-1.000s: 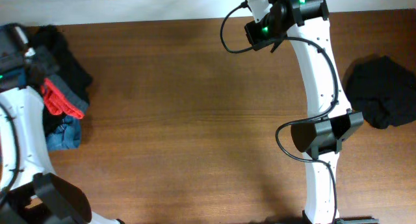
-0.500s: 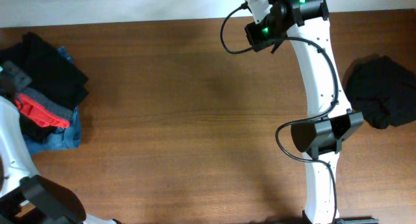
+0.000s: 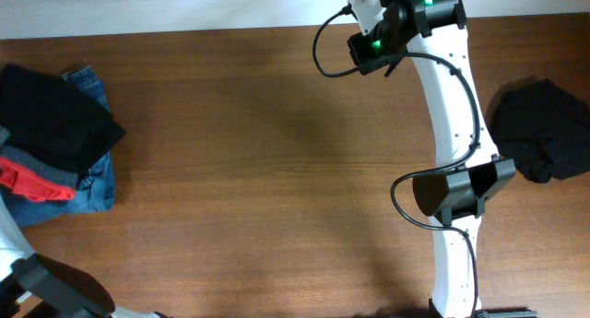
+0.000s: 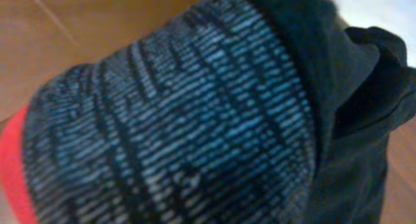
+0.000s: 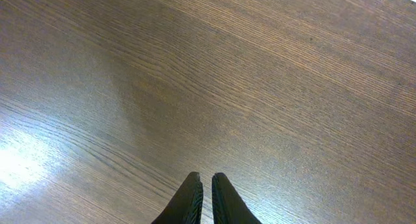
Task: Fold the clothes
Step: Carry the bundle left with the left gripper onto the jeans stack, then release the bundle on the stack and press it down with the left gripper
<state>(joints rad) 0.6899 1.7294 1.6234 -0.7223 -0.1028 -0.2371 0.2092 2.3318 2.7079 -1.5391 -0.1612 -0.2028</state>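
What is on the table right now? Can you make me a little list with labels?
black trousers: bunched at the far left, lying on the blue jeans
grey waistband: showing, with red trim beside it
blue jeans: under the trousers, poking out
black cloth: crumpled at the far right edge
table: brown wood
right claw: shut, empty, over bare wood
left claw: not seen; its camera is filled by the waistband
folding: not done

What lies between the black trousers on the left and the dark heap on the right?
Overhead view: from the trousers, bare table, then the right arm.
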